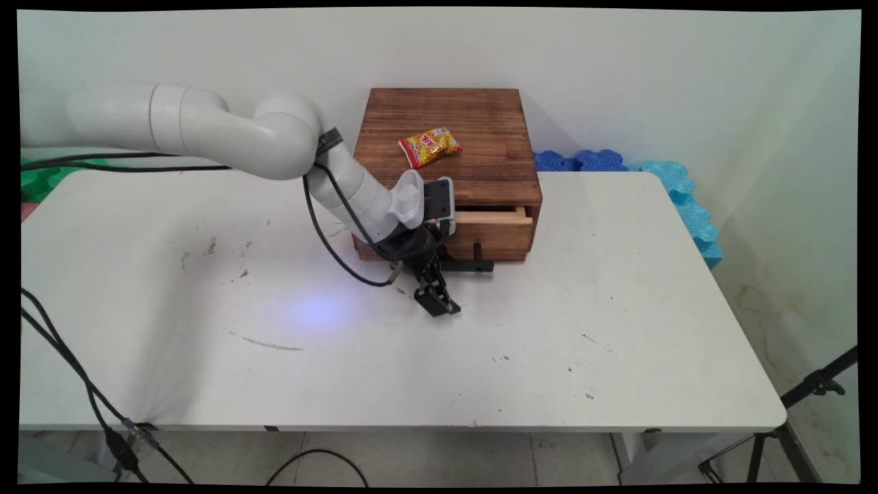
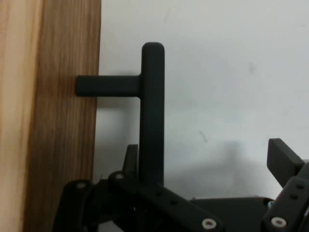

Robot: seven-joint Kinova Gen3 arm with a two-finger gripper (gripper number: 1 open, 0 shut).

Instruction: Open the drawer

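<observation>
Hanging low over the table (image 1: 617,309), the gripper (image 1: 439,302) had its fingers apart beside the black handle (image 2: 152,121). The drawer (image 1: 490,233) of the wooden box (image 1: 446,137) stood slightly open.

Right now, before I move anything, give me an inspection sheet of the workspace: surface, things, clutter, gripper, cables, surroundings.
Surface: white table, scuffed, with small dark marks.
Things: wooden drawer box at the far side; its drawer slightly pulled out; black T-shaped handle sticking out from the drawer front.
Clutter: yellow snack packet lying on top of the box.
Gripper: gripper open, low over the table right by the handle; in the hand view the handle's bar runs between the two fingers, close to the left one.
Cables: black cables hanging from the arm; more trailing off the table's left edge to the floor.
Surroundings: white wall; blue foam mats behind the table, green one at left; tripod leg at lower right.
</observation>
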